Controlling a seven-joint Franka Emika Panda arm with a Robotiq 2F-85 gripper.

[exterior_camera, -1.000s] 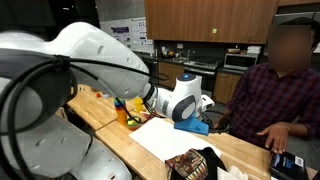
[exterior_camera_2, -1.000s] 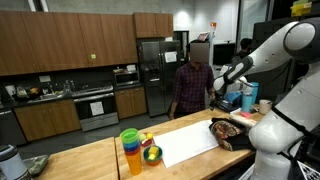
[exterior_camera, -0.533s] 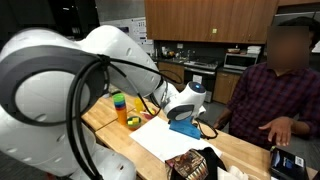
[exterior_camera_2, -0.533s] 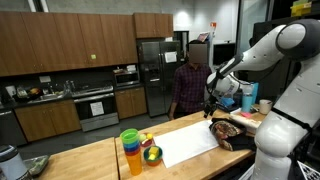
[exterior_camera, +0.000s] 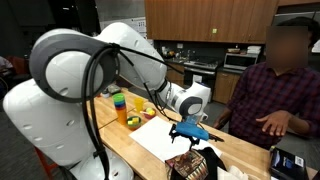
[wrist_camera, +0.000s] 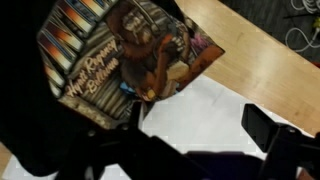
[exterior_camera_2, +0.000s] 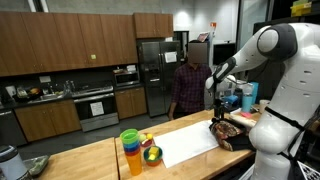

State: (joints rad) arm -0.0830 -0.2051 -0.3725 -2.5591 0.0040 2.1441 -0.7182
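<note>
The printed black cloth (exterior_camera: pixel 188 165) lies on the wooden tabletop (exterior_camera: pixel 245 152), touching the edge of a white sheet (exterior_camera: pixel 158 138). The hand (exterior_camera: pixel 190 133) hovers just above the cloth, spread wide and holding nothing. Stacked colourful cups (exterior_camera: pixel 120 105) stand beyond the sheet, and a person (exterior_camera: pixel 280 90) is close by.

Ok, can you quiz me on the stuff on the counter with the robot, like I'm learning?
1. True or false: the fingers are shut on the printed black cloth.
2. What lies flat on the counter between the stacked cups and the printed black cloth? A a white sheet, B a plate, C a towel.
3. Fill in: the top cup of the stack is ____.
Key: 1 false, they stand open, holding nothing; 2 A; 3 green.
</note>
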